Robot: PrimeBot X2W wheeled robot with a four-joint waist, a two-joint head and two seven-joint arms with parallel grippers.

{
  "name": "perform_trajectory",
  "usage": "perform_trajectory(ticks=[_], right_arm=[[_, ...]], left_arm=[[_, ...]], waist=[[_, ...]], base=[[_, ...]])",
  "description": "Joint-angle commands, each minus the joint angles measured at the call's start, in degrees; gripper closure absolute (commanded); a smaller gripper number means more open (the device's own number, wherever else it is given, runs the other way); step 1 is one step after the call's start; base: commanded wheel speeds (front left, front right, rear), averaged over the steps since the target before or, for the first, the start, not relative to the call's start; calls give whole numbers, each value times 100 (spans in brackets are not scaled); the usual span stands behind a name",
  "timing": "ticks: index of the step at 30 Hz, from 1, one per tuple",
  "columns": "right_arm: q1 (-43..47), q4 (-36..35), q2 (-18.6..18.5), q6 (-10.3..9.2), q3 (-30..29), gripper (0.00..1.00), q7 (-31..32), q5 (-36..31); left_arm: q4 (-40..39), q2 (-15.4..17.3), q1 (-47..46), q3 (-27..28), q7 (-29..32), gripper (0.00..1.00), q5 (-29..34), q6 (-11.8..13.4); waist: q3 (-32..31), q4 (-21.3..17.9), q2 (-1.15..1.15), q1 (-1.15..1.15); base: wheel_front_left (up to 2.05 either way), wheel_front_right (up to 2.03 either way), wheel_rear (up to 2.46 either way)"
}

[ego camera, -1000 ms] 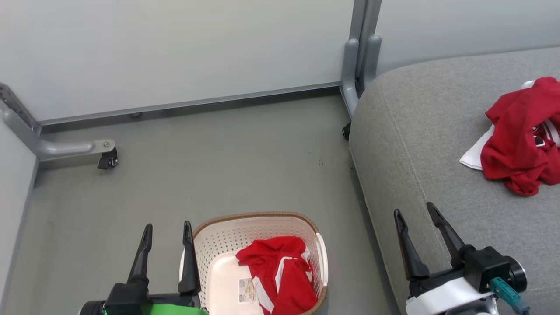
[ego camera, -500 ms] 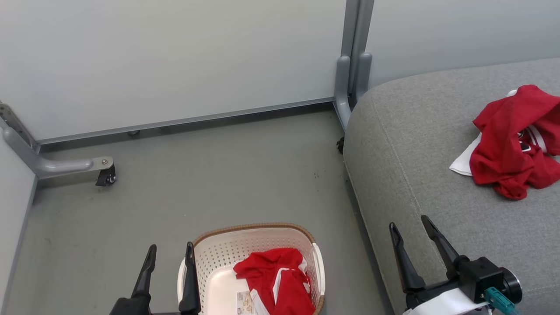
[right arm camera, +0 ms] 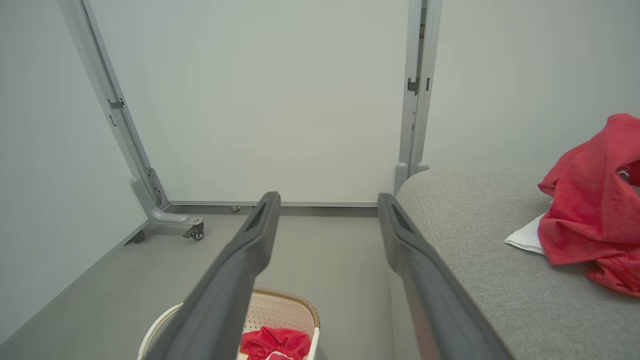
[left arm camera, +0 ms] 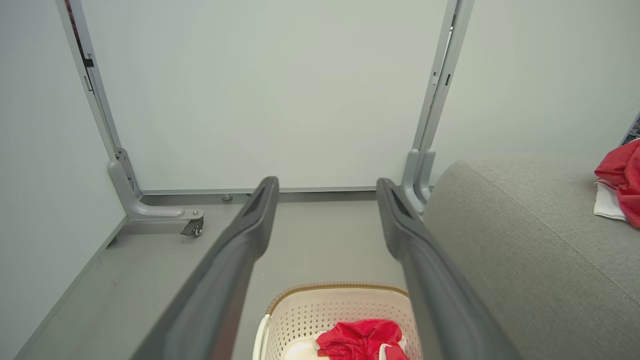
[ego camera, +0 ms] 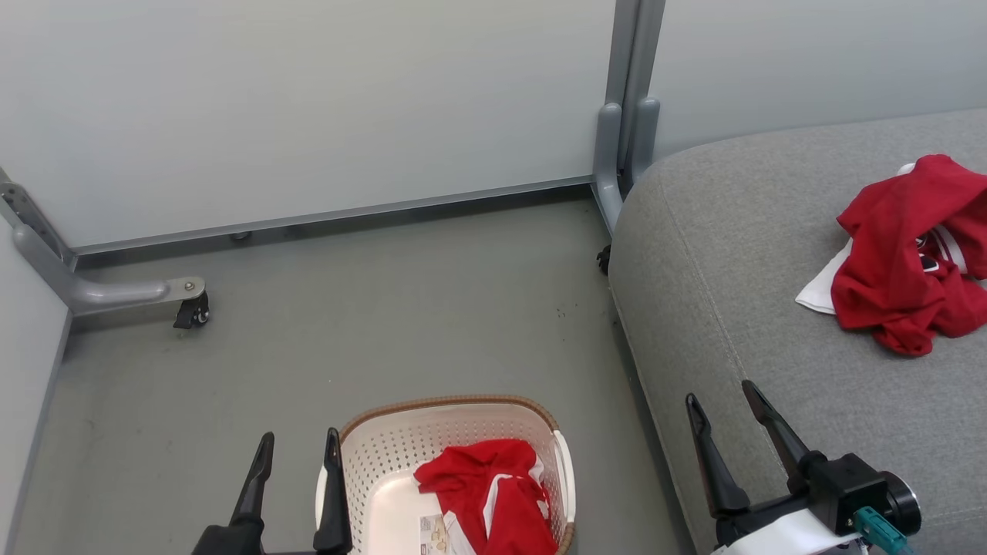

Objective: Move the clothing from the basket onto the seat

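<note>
Pincers first: my left pincer and right pincer both stand spread wide, nothing between the fingers. The left one hangs by the left rim of the basket, the right one over the front edge of the seat. The basket sits on the floor with one red garment bunched in its right half. The head view gives me a small label on the basket bottom. Farther right, a second red garment lies crumpled on the seat. My right wrist view adds a bracket high on the partition post.
</note>
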Motion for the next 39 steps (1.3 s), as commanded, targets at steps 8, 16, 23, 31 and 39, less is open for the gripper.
perform_trajectory(ticks=[8,16,23,31,39], right_arm=[[70,22,-69,-4,34,0,-18,0],[78,10,-52,-4,-21,0,-18,44],[-124,-91,-64,-4,-84,0,-18,34],[-963,-377,-224,-4,-211,0,-18,60],[-1874,-720,-313,-4,-349,0,-18,65]], left_arm=[[1,11,89,-7,5,0,0,36],[-5,11,107,-41,5,0,-23,47],[417,11,-230,-198,5,0,-160,-82],[1841,13,-1791,-839,4,0,-446,-509],[3672,22,-3676,-1738,3,0,-349,-883]], waist=[[0,-10,0,0],[60,-21,0,0],[432,-21,0,0],[1973,-119,0,0],[3398,-434,0,0]], base=[[0,0,0],[0,0,0],[0,0,0],[0,0,0],[0,0,0]])
